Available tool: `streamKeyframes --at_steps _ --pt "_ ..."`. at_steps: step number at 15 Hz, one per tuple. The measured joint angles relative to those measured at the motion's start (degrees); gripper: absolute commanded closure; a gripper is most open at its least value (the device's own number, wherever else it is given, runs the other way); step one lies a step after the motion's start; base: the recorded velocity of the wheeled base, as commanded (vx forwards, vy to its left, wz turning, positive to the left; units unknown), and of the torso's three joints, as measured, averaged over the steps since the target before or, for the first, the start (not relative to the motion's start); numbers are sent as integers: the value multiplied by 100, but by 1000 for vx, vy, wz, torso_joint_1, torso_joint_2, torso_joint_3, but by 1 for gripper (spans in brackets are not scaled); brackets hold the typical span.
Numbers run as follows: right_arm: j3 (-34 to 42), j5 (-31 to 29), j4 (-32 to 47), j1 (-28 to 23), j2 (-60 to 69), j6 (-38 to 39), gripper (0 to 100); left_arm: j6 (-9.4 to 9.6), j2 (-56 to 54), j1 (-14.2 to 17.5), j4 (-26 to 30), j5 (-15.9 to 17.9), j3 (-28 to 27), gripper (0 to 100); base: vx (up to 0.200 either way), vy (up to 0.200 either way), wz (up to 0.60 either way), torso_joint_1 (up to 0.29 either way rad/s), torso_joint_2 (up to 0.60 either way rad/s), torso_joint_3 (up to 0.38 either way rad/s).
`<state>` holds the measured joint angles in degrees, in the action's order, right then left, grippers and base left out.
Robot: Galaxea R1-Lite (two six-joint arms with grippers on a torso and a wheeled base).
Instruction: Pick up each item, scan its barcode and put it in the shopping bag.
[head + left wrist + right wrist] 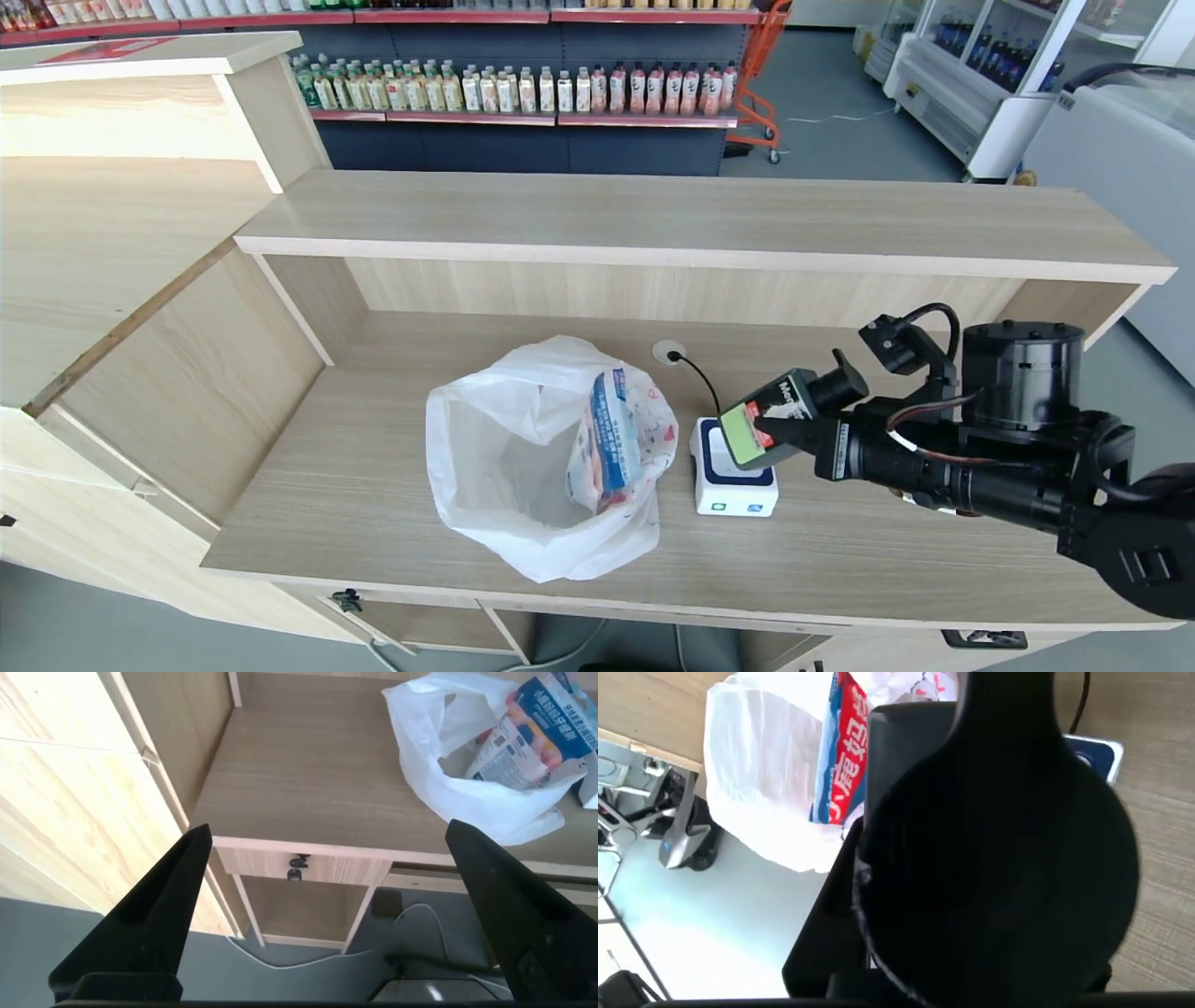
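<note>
My right gripper [777, 427] is shut on a small black container with a green face [745, 435], tilted just above the white scanner [735, 485]. In the right wrist view the dark container [990, 849] blocks most of the picture, and the scanner's corner [1094, 754] peeks out behind it. Left of the scanner stands the open white shopping bag [495, 467] with a blue and white packet [611, 443] upright inside. My left gripper [327, 849] hangs open and holds nothing, off the counter's front left corner, with the bag [467, 784] and packet [537, 728] farther along.
The scanner's black cable runs back to a grommet hole [668, 352]. A raised shelf [691, 219] closes the back of the counter and a wooden side wall [187, 383] closes its left. Another item lies mostly hidden under my right arm. A drawer with a lock [297, 866] sits below the front edge.
</note>
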<state>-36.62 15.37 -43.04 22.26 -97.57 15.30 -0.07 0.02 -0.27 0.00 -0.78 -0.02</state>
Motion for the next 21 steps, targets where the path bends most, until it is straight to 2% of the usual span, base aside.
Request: streamKeyframes --at_steps 5,11,16,21 --pt "-161 -10 5 76 -207 -233 100 7 0 2 -2 0 2 0 0 0 0 0 0 0" --pt "-751 -255 -1 67 -1325 -690 100 7 0 5 0 0 2 0 0 0 0 0 0 0" --pt "-1206 -240 -649 127 -2149 -1006 100 7 0 0 0 0 2 0 0 0 0 0 0 0" --pt "-1490 -145 -705 367 -2519 -1011 100 7 0 0 0 0 2 0 0 0 0 0 0 0"
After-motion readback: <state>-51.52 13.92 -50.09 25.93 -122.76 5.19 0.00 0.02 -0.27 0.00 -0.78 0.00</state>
